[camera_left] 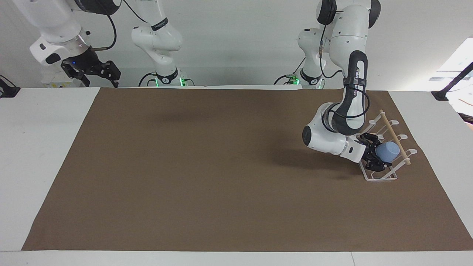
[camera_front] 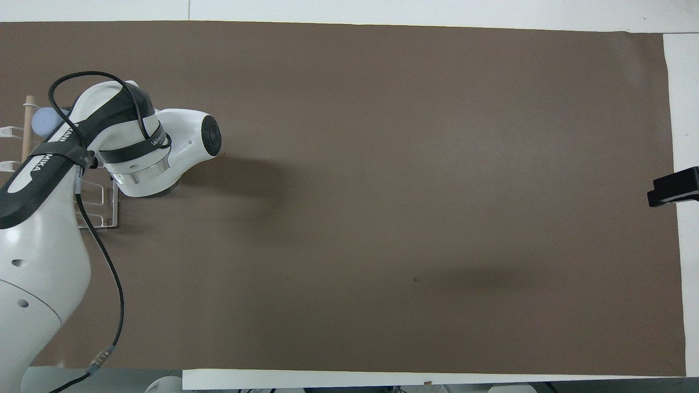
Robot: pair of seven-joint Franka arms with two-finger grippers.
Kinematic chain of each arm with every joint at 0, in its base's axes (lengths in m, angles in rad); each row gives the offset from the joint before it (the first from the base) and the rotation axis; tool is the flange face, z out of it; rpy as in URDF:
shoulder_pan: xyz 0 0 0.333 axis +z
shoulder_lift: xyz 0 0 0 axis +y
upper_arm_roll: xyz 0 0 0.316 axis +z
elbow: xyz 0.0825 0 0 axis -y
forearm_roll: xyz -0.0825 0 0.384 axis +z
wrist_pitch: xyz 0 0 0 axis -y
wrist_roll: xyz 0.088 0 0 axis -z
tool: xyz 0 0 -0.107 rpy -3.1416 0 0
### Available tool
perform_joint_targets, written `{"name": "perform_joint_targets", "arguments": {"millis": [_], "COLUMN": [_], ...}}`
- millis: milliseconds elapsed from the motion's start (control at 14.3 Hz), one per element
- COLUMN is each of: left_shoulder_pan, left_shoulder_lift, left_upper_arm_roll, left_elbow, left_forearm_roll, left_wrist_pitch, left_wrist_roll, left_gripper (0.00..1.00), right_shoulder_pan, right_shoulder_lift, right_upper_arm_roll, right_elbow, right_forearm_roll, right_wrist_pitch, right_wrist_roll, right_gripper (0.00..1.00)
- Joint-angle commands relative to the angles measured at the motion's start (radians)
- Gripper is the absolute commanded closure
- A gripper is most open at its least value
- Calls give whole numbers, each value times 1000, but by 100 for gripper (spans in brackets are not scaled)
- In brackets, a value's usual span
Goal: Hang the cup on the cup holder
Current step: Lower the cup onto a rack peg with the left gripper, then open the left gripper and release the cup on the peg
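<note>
Facing view shows a broad brown mat (camera_left: 207, 166) spread over a white table (camera_left: 40, 147), with a plain white wall behind the two arm bases. The mat is matte and flat.

At the left arm's end of the table stands the cup holder (camera_left: 384, 147), a small white wire rack with a rectangular base, slanted looped prongs and a pale wooden rod (camera_left: 394, 137) across its top. The left gripper (camera_left: 375, 157) reaches low into the rack from the mat's middle side, tilted nearly sideways, and its fingers are clamped on the cup (camera_left: 388, 151). The cup is a small light-blue tumbler, smooth and plain, lying tilted among the prongs just under the wooden rod, its round end toward the rod. Whether it already rests on a prong cannot be told.

From overhead, only a sliver of the cup (camera_front: 41, 121) shows beside the rod (camera_front: 26, 136), the arm covering most of the rack.

The right gripper (camera_left: 99, 74) waits raised by its own end of the table, fingers apart.
</note>
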Motion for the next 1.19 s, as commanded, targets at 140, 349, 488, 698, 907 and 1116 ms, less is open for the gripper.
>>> {"name": "perform_joint_targets", "arguments": {"millis": [140,349,488,698,907,1116], "left_shoulder_pan": [-1,-25,-35,-27,-18,-7], "left_shoulder_lift": [-11,-13,-16,-16,-7,-5], "left_upper_arm_roll": [-4,-4,-4,-10,-9,-9], "left_elbow": [14,59,96,165,192,189], "left_forearm_roll": [-2,29,38,18,-164,-301], "left_wrist_pitch": [-64,-164,-218,-223,-132,-127], "left_wrist_roll": [2,5,5,-9,-67,-63], "left_gripper": [1,1,1,1,1,1], "right_shoulder_pan": [-4,-3,-4,-4,-4,-4], "right_shoulder_lift": [-4,-4,-4,-4,-4,-4], "right_upper_arm_roll": [4,4,4,4,4,4], "right_elbow": [0,1,0,1,1,0], "right_forearm_roll": [-14,-14,-14,-14,-14,-14], "right_wrist_pitch": [-11,-11,-11,-11,-11,-11], "right_wrist_roll": [3,3,3,3,3,3], "right_gripper": [1,1,1,1,1,1]}}
